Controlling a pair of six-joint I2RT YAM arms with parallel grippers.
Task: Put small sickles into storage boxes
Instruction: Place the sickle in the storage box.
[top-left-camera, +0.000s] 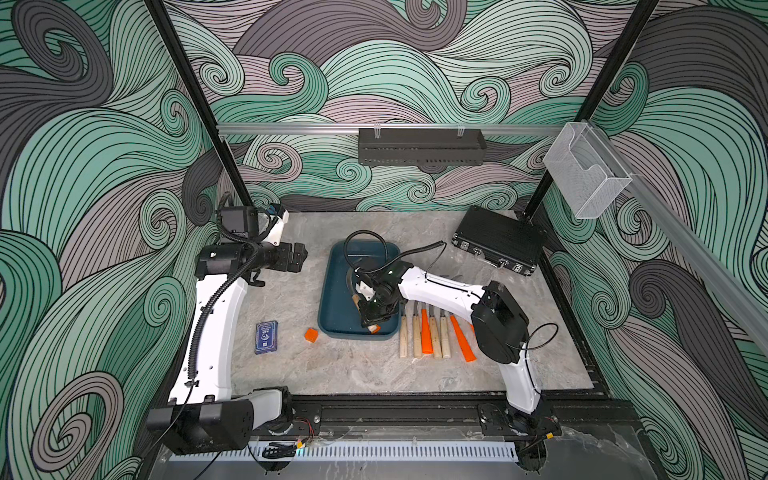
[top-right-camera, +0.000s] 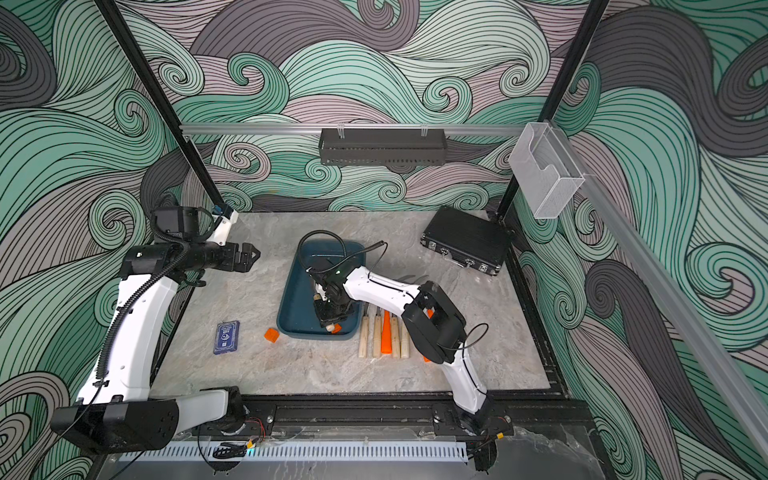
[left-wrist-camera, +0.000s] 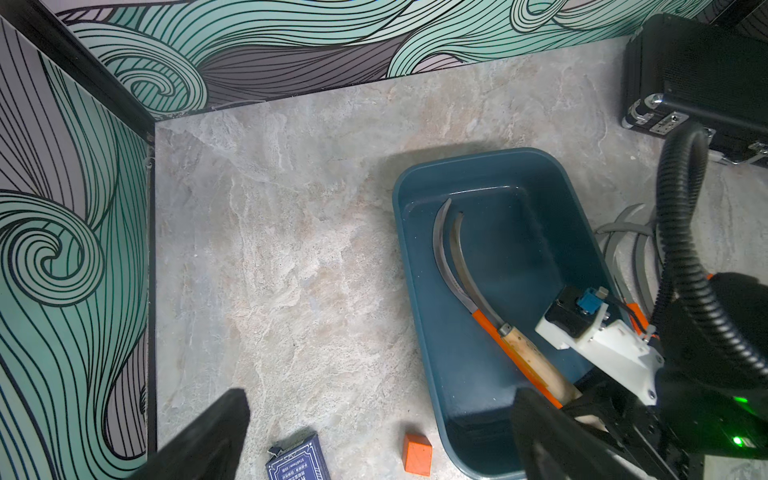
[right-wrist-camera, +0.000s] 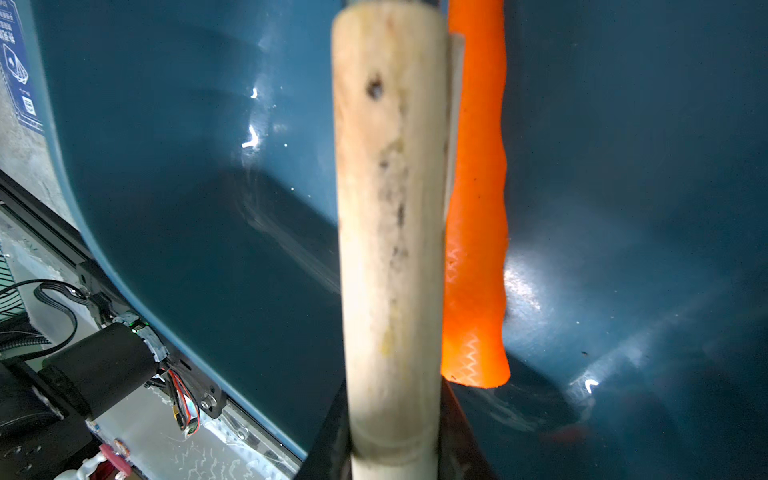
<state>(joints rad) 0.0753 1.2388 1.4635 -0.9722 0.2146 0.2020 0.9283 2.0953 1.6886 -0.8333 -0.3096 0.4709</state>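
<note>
Two grippers are in view over a grey marbled table (top-left-camera: 332, 374). Farthest left, the left gripper (top-left-camera: 298, 255) hangs above the table with its jaws spread wide and nothing between them, well apart from the tray.

Nearer the front edge lies a blue card box (top-left-camera: 266, 337), and just to its right sits a small orange cube (top-left-camera: 311, 335), near the tray's front left corner but not touching it.

Next comes the teal-blue tray (top-left-camera: 336, 303), standing at the middle of the table. Inside it an orange-handled sickle (left-wrist-camera: 484, 326) lies along the floor, its curved grey blade pointing toward the back wall. A wooden-handled sickle (left-wrist-camera: 525, 357) lies right beside it, partly over the orange handle, with its blade curving the same way. The right gripper (top-left-camera: 371, 322) reaches down into the tray, and its jaws are pinched on the butt end of the wooden handle. Whether that sickle rests on the tray floor cannot be told.

Just right of the tray, a row of sickles (top-left-camera: 435, 338) lies on the table, handles toward the front: wood, wood, orange, wood, wood, orange. Their blades are mostly hidden under the right arm.

Farther right, at the back corner, is a black latch case (top-left-camera: 498, 245), and above it a clear bin (top-left-camera: 586, 178) hangs on the side rail.
</note>
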